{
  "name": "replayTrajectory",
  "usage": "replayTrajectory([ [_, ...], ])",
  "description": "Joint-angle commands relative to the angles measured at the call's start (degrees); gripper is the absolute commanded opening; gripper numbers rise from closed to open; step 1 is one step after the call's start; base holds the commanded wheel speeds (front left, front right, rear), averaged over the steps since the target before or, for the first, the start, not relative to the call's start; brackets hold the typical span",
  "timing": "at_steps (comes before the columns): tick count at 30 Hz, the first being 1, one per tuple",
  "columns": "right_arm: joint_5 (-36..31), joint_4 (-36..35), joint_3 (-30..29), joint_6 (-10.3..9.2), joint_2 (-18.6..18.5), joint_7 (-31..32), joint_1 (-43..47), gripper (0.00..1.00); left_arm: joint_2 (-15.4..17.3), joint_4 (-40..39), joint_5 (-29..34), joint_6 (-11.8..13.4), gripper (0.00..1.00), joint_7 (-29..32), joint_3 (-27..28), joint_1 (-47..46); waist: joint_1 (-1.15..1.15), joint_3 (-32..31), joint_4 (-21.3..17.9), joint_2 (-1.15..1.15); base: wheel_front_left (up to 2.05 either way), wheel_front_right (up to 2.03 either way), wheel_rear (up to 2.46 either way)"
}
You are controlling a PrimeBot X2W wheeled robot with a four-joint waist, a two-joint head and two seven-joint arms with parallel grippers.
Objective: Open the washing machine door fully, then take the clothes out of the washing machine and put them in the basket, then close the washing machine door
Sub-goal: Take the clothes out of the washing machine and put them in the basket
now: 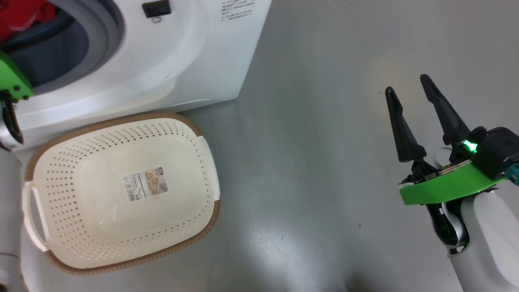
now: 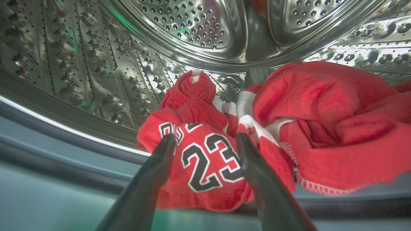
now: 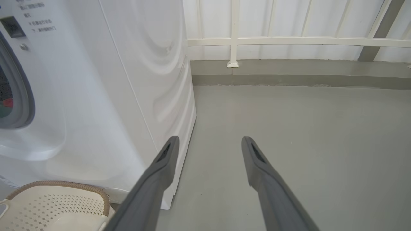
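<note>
In the head view, the right gripper (image 1: 406, 83) hung over bare floor (image 1: 324, 162), fingers spread, nothing between them. The basket (image 1: 121, 118) sat well off to its left, close against the washing machine (image 1: 202, 61) front. It held only the paper label (image 1: 146, 184) on its bottom. Red clothes (image 1: 20, 16) showed in the drum mouth, beyond the basket.

Left wrist view: the left gripper (image 2: 206, 136) was in the mouth of the steel drum (image 2: 192, 25), fingers wide apart, pinching nothing. The jersey (image 2: 205, 166), red with a 23, lay dead ahead between the fingertips; couldn't tell if they touched it. A second red garment (image 2: 337, 128) with white trim lay right of the right finger, against the jersey.

My read: light, soft, floppy cloth, not fragile. Flat layers will slip out, so bite the bunched fold just above the number. The pieces look tangled, so one may drag the other.

Right wrist view: the right gripper (image 3: 209, 139) was spread and empty, pointing across the floor (image 3: 305, 144) at a white railing (image 3: 234, 38). The washing machine (image 3: 96, 96) side stood left of its left finger, with the basket (image 3: 64, 185) corner low on that same side.
</note>
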Motion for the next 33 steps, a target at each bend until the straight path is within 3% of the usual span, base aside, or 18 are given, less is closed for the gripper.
replayTrajectory([
  [1, 0.25, -1.06, 1.26, 0.37, -0.14, -0.37, 0.4, 1.0, 3.65, -0.19, 0.62, 0.94, 1.0, 0.71, 0.4, -0.99, 0.0, 0.02, -0.39, 0.0, 0.0, 0.0, 0.0],
  [7, 0.48, -0.55, 1.92, 0.37, -0.01, -0.37, 0.54, 1.0, 4.3, 1.85, 1.14, 2.36, 1.0, 2.51, -0.4, -1.0, 0.0, -0.3, -1.05, 0.0, 0.0, 0.0, 0.0],
  [8, 0.49, -0.47, 1.99, 0.37, 0.01, -0.37, 0.52, 1.0, 4.4, 2.05, 1.22, 2.4, 0.82, 2.8, -0.59, -0.95, 0.0, -0.31, -1.1, 0.0, 0.0, 0.0, 0.0],
  [9, 0.49, -0.42, 2.03, 0.37, 0.07, -0.37, 0.51, 1.0, 4.45, 2.1, 1.16, 2.41, 0.32, 2.86, -0.64, -0.9, 0.0, -0.34, -1.13, 0.0, 0.0, 0.0, 0.0],
  [10, 0.49, -0.38, 2.04, 0.37, 0.12, -0.37, 0.52, 1.0, 4.5, 2.12, 1.12, 2.39, 0.0, 2.89, -0.73, -0.85, 0.0, -0.34, -1.14, 0.0, 0.0, 0.0, 0.0],
  [18, 0.26, 0.35, 2.06, 0.37, 0.27, -0.37, 0.53, 1.0, 4.25, 1.99, -0.12, 1.3, 0.0, 1.09, -0.81, 0.16, 0.0, -1.19, -0.61, 0.0, 0.0, 0.0, 0.0],
  [33, 0.13, 1.11, 1.6, 0.37, 0.12, -0.37, 1.93, 1.0, 4.55, -2.55, -3.57, -4.28, 0.0, -8.29, 0.65, 4.89, 0.0, -5.34, 1.76, 0.0, 0.0, 0.0, 0.0],
])
